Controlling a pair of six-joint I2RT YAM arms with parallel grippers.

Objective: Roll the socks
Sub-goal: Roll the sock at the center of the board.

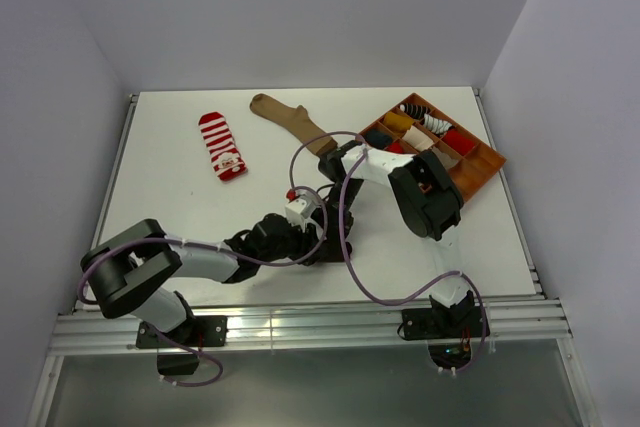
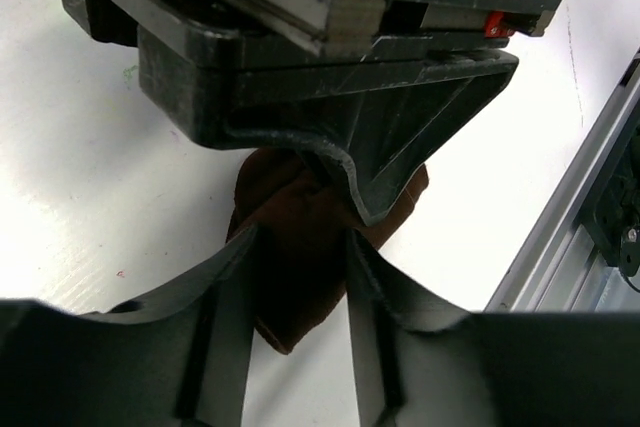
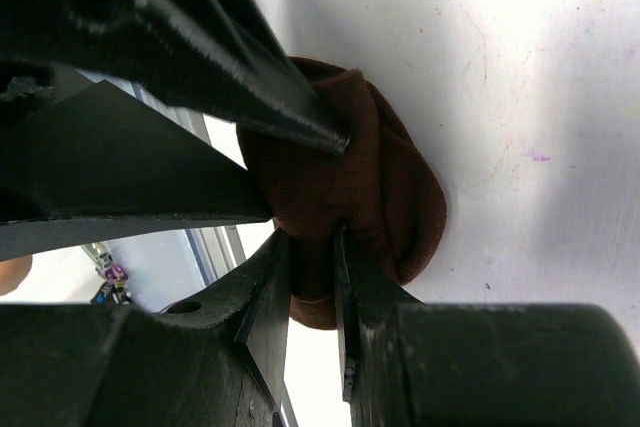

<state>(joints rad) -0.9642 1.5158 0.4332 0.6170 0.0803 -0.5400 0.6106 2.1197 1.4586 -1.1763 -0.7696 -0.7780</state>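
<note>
A dark brown sock (image 2: 295, 282) lies bunched in a roll on the white table, held by my right gripper at the table's middle front. My left gripper (image 2: 300, 247) is still closing its fingers around the roll. My right gripper (image 3: 312, 247) pinches a fold of the same sock (image 3: 385, 177) from the opposite side. In the top view the two grippers (image 1: 315, 232) meet and hide the sock. A red-and-white striped sock (image 1: 222, 145) and a plain tan sock (image 1: 293, 122) lie flat at the back.
An orange compartment tray (image 1: 487, 162) with several rolled socks stands at the back right. The table's metal front rail (image 2: 560, 217) runs close to the grippers. Purple cables loop over the middle of the table (image 1: 350, 257).
</note>
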